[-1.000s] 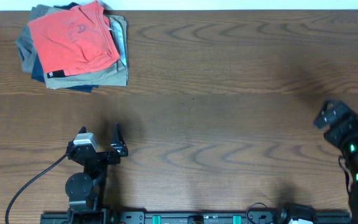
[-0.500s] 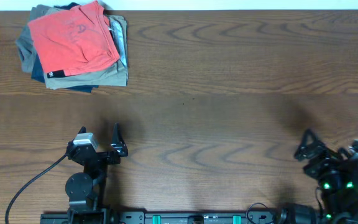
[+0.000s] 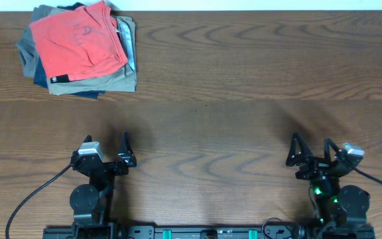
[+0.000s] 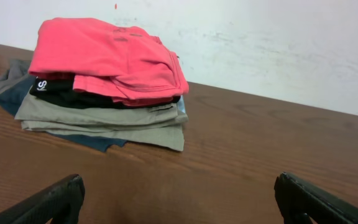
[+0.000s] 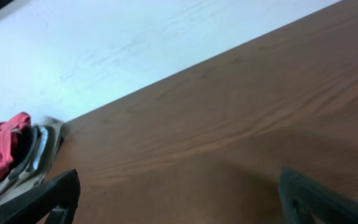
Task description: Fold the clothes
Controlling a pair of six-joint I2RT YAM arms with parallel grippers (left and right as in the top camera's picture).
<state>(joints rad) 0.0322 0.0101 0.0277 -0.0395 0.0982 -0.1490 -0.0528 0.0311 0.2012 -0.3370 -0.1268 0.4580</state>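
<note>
The left wrist view shows side-on what the overhead view flattens: on the brown surface (image 3: 244,73), the layers of the pile (image 3: 95,85), a khaki garment (image 4: 104,117) and a black garment (image 4: 73,96) under the coral-red T-shirt (image 4: 104,53). Folded, with faint lettering on top, the T-shirt crowns that pile at the surface's 10 o'clock corner. Both arms sit low at 6 o'clock; the left tool (image 3: 106,145) and right tool (image 3: 312,151) stand spread, holding nothing.

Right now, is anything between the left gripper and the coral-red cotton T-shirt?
Nothing visible. Only bare brown wooden table lies between the open left gripper and the coral-red T-shirt. The shirt sits folded on top of the pile of other folded garments at the table's far left corner, with nothing covering it.
</note>
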